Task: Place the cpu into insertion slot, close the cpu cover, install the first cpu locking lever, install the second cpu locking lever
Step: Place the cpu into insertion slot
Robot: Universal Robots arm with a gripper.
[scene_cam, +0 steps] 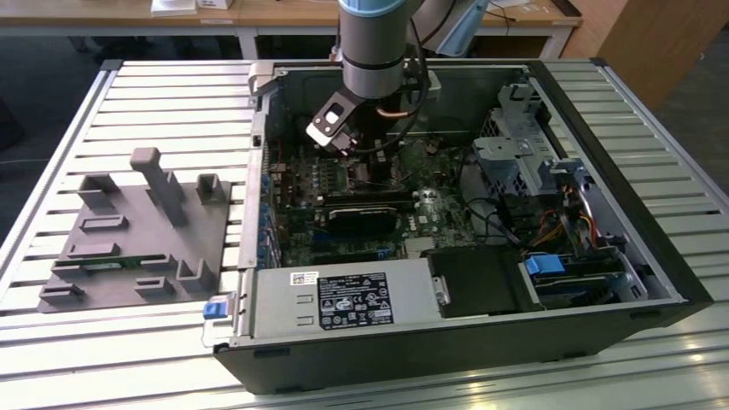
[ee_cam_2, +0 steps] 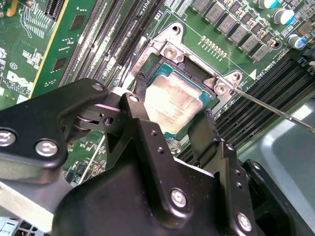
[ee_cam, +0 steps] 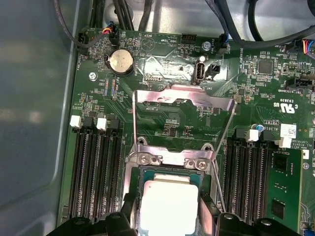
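Fingers [ee_cam_2: 205,132] open beside two opposite edges of the cpu [ee_cam_2: 171,102], with my gripper [ee_cam_2: 174,105] low inside the open computer case [scene_cam: 456,352]. The cpu sits between the fingers, inside the insertion slot [ee_cam: 172,158] rim; I can't tell if it's fully seated. The cpu cover [ee_cam: 182,96] is flipped open beyond the fingertips. A thin locking lever [ee_cam_2: 275,112] sticks out beside one finger. Memory slots [ee_cam: 96,167] flank both fingers.

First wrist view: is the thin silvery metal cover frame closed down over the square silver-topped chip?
No, the cover frame lies swung back, leaving the chip uncovered.
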